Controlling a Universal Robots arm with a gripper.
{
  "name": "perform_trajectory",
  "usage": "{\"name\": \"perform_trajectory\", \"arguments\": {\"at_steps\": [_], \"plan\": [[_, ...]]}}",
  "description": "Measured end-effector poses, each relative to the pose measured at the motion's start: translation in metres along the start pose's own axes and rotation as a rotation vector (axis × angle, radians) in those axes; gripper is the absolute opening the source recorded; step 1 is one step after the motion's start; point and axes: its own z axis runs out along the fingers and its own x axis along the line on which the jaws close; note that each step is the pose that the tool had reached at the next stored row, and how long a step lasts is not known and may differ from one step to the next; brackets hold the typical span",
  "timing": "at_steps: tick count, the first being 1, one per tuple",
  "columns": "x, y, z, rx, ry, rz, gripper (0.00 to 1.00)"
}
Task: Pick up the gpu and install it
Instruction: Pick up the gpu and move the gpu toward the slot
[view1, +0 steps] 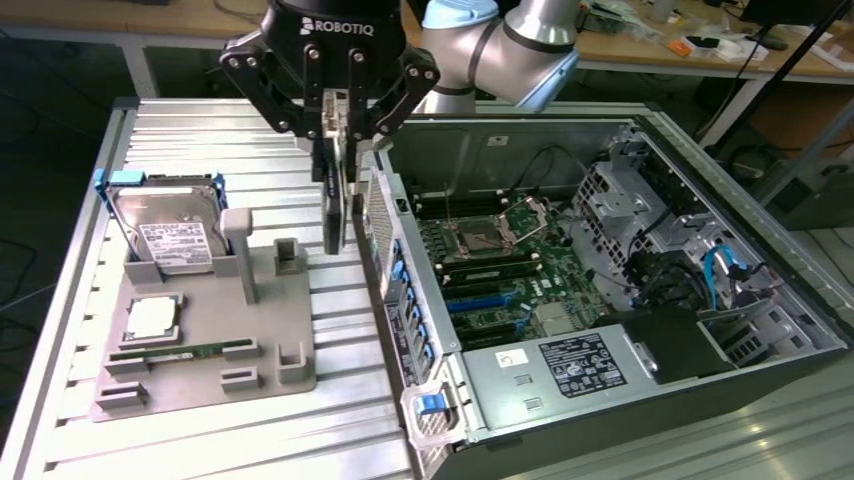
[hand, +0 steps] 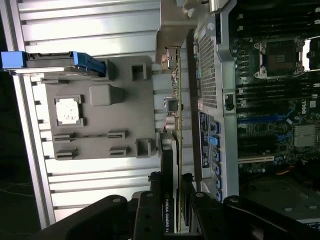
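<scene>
Graphics card (view1: 334, 215): a thin dark board seen edge-on, hanging straight down, upper end pinched in the gripper (view1: 342, 130). The fingers are closed flat on both faces of the card, with no gap showing. In the wrist view the card (hand: 175, 120) runs away from the gripper (hand: 173, 200) as a narrow strip.

- Position: it hangs over the bare strip of table (view1: 200, 140) between the grey holder plate (view1: 267, 340) and the perforated rear wall of the open computer case (view1: 641, 400). It is just beside the case wall but outside it. The lower end looks clear of both holder and table; I can't be sure of the gap.
- Progress (my reading): the pick-up is done, as the card is carried by the arm and sits in no holder slot. The install is not done. The blue slots (view1: 474, 300) on the motherboard (view1: 494, 260) look unoccupied, and the card has not crossed the case wall.
- Left on the holder: the hard drive (view1: 167, 235) stands in its blue-handled bracket toward the table's far edge. The processor chip (view1: 151, 320) lies flat, with the memory stick (view1: 180, 352) below it, toward the near edge.

Writing:
- "ROBOTIQ" in white on the gripper body, exterior view.
- "NVIDIA QUADRO" on the card's edge label near the fingers, wrist view.
- White labels on the hard drive and on the silver-grey box inside the case (view1: 574, 362); the print is unreadable.
</scene>
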Motion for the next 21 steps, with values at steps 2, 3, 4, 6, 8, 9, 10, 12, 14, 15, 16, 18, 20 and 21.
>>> {"name": "perform_trajectory", "arguments": {"at_steps": [2,3,4,6,8,9,10,12,14,15,16,18,20,21], "plan": [[-0.002,0.0002,0.0,-0.0023,0.0005,0.0,0.27],[-0.004,0.0003,-0.0001,-0.0017,0.0018,0.0,0.27],[-0.007,0.0006,-0.0001,-0.0015,0.0026,-0.001,0.27],[-0.013,0.0011,0.0,-0.0016,0.0027,-0.002,0.27],[-0.02,0.0016,0.0,-0.0015,0.0026,-0.003,0.27],[-0.023,0.0019,0.0,-0.0016,0.0025,-0.004,0.27],[-0.026,0.0022,0.0001,-0.0017,0.0024,-0.005,0.27],[-0.035,0.003,0.0001,-0.002,0.0025,-0.006,0.27],[-0.041,0.0035,0.0002,-0.0021,0.0024,-0.006,0.27],[-0.043,0.0036,0.0002,-0.0021,0.0025,-0.007,0.27],[-0.046,0.0039,0.0002,-0.0021,0.0025,-0.007,0.27],[-0.051,0.0043,0.0002,-0.0021,0.0024,-0.008,0.27],[-0.057,0.0049,0.0003,-0.0021,0.0023,-0.009,0.27],[-0.06,0.0051,0.0002,-0.0021,0.0023,-0.01,0.27]]}}
